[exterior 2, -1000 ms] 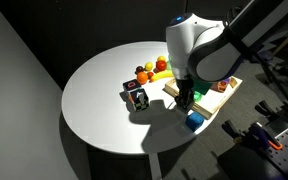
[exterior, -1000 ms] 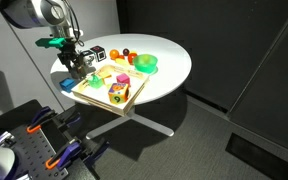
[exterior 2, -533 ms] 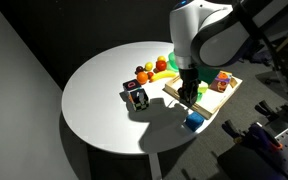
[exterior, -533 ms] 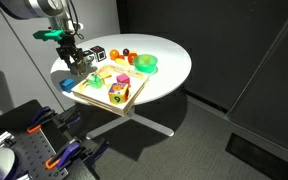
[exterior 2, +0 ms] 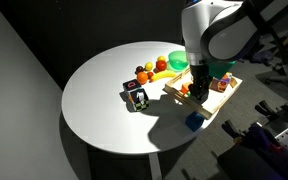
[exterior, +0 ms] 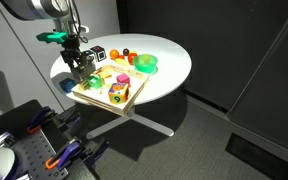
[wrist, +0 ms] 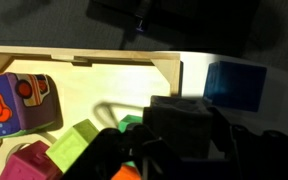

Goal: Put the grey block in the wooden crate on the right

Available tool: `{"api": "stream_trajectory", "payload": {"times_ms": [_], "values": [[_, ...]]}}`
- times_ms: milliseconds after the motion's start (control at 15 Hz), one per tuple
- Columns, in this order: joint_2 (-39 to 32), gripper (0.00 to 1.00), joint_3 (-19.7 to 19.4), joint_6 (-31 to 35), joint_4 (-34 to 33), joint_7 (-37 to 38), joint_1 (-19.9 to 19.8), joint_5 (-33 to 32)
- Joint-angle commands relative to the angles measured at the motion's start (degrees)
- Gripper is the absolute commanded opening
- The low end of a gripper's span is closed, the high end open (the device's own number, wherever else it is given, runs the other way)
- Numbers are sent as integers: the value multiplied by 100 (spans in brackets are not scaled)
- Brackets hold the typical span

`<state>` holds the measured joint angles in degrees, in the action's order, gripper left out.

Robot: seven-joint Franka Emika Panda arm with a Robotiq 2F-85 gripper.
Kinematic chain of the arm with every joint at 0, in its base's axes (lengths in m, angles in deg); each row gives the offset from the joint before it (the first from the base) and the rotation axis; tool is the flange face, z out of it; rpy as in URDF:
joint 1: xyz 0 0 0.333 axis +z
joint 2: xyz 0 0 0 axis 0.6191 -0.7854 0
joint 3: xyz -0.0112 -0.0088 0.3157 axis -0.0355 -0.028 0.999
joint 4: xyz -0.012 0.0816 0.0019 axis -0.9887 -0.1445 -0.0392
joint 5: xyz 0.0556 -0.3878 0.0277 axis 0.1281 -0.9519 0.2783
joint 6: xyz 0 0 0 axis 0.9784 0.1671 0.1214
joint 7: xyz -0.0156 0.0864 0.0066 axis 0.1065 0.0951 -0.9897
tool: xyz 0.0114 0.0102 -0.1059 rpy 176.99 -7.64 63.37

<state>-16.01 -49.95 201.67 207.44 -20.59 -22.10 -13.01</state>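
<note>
Toy pieces [wrist: 72,147] lie in the wooden crate [wrist: 104,57]

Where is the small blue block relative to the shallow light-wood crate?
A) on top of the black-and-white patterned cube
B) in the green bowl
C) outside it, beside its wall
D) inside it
C: in the wrist view the small blue block sits past the side wall of the shallow light-wood crate, outside it.

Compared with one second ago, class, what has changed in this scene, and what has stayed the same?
The gripper moved sideways, from the edge of the wooden crate near the blue piece to over its inside. It holds the grey block. The blue piece, patterned cube and crate stayed put.
</note>
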Motion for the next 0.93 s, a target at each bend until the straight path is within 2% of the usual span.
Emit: {"api": "stream_trajectory", "payload": {"times_ms": [0, 333, 400, 467, 600, 667, 867], "values": [[136, 31, -21, -56, 204, -156, -143, 146], [227, 31, -31, -34, 356, -175, -223, 147], [266, 81, -23, -33, 381, -199, -233, 164], [298, 82, -20, -31, 398, -197, -232, 163], [388, 97, -9, -39, 418, -197, -223, 151], [445, 100, 2, -44, 420, -196, -214, 146], [644, 100, 48, -95, 407, -186, -181, 133]]}}
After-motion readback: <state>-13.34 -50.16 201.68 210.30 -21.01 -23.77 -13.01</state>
